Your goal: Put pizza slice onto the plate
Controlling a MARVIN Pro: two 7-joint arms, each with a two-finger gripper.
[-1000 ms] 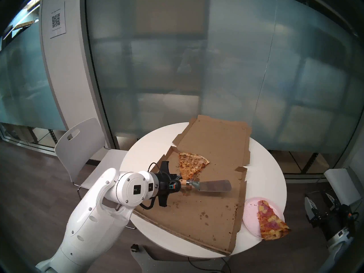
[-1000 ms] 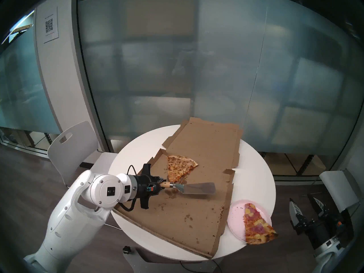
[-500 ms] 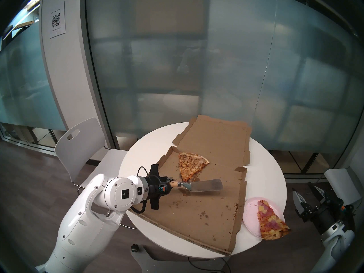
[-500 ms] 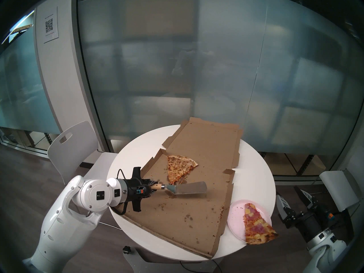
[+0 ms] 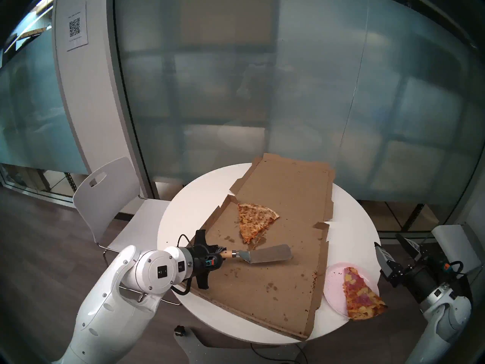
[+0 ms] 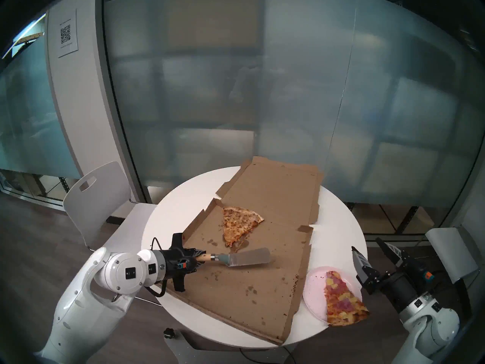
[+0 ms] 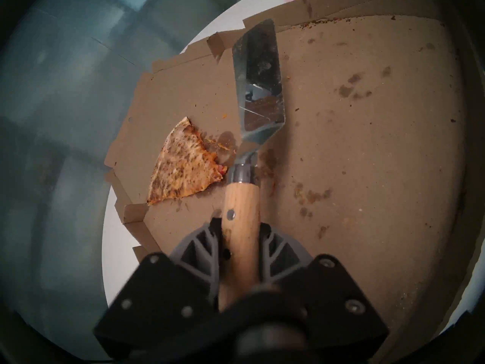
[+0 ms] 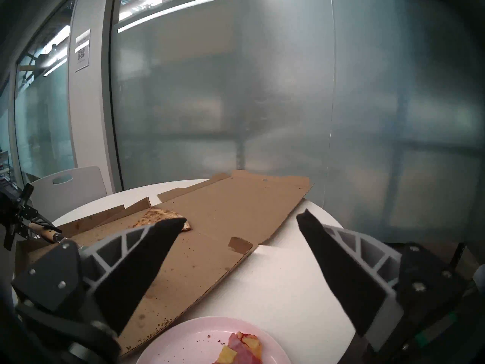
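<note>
The pizza slice with ham and pineapple lies on the pale pink plate at the table's front right. Its crust end hangs over the plate's near rim. In the right wrist view the slice's tip and the plate sit just below my right gripper, which is open and empty. From the head, that gripper hovers just right of the plate. My left gripper is shut on the wooden handle of a metal spatula, whose bare blade hangs over the box.
A flattened cardboard pizza box covers most of the round white table. A plain cheese slice lies in it, beyond the spatula. A white chair stands at the left. Frosted glass walls rise behind.
My left arm has drawn back to the left and toward me, taking the spatula with it. My right gripper has moved in closer to the plate. The slice and plate have not moved.
</note>
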